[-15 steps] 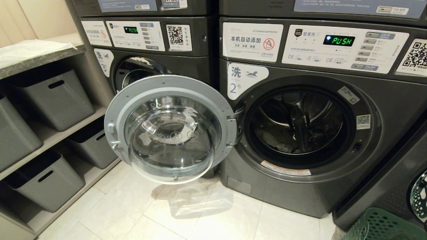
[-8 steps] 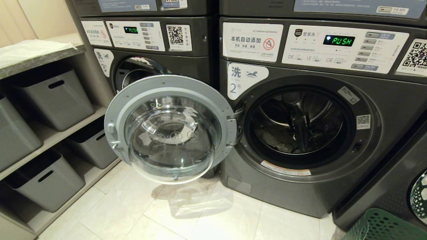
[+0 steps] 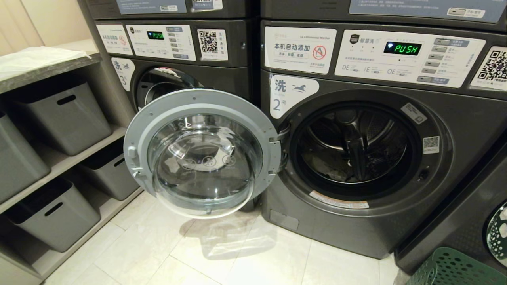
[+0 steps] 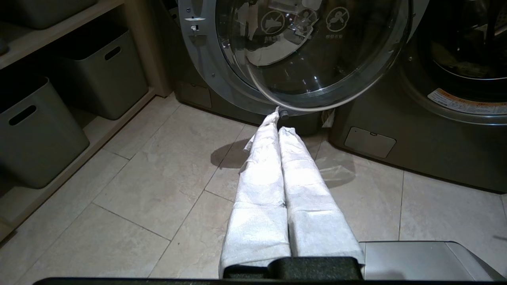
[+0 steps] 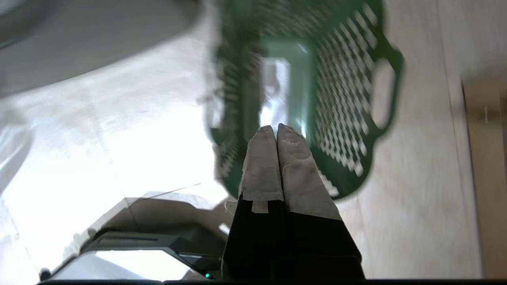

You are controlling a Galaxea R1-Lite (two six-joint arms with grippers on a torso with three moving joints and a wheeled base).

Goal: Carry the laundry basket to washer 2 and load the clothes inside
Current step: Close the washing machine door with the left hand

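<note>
Washer 2 (image 3: 356,221) stands in front of me with its round door (image 3: 202,152) swung open to the left. Dark clothes (image 3: 328,172) lie low in its drum (image 3: 352,146). The green perforated laundry basket (image 3: 451,269) sits on the floor at the bottom right corner of the head view. In the right wrist view my right gripper (image 5: 276,127) hangs shut and empty above that basket (image 5: 344,103), which looks empty inside. My left gripper (image 4: 280,120) is shut with nothing in it, low over the floor and pointing at the bottom of the open door (image 4: 309,51).
Washer 3 (image 3: 170,51) stands to the left, behind the open door. Shelves with grey bins (image 3: 63,114) line the left wall. Another dark machine (image 3: 467,221) stands at the right, close behind the basket. Pale floor tiles (image 3: 178,253) lie before the washers.
The head view has barely changed; neither arm shows in it. The green basket at the bottom right corner has shifted very slightly.
</note>
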